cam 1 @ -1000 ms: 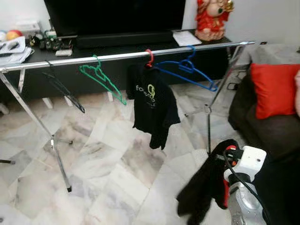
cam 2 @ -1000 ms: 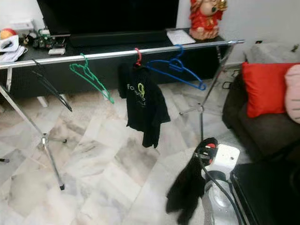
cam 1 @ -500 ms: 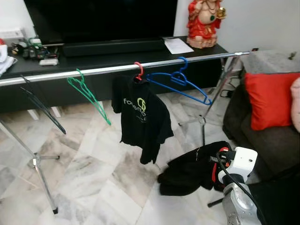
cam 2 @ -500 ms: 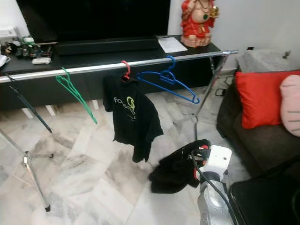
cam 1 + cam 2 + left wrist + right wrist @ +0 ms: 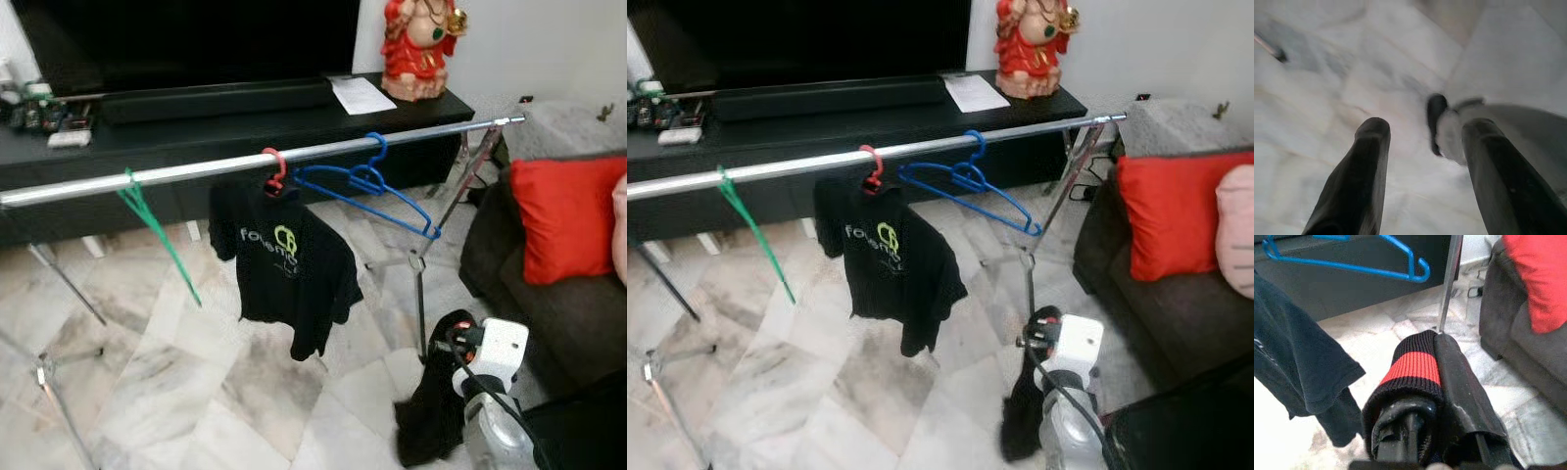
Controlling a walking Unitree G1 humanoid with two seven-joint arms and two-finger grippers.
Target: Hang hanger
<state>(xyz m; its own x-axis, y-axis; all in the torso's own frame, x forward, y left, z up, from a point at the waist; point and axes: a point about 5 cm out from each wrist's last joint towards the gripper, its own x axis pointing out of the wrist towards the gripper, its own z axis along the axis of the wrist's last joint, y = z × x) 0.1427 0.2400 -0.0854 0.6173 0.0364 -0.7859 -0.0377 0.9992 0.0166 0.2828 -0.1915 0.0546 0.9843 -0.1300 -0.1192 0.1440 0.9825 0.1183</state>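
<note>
A red figurine [image 5: 422, 47] and paper [image 5: 357, 95] sit on the black console [image 5: 245, 122]; red cushion [image 5: 570, 230] on the dark sofa [image 5: 549, 304]

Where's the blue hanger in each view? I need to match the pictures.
Left eye view: blue hanger on the rail, centre-right.
Right eye view: on the rail, just right of centre.
Right wrist view: its lower bar beyond the black garment.
Left wrist view: faces the marble floor.
Shared landmark: the black T-shirt hanging beside it.

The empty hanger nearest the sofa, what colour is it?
Blue hanger, clearest in the left eye view.
</note>
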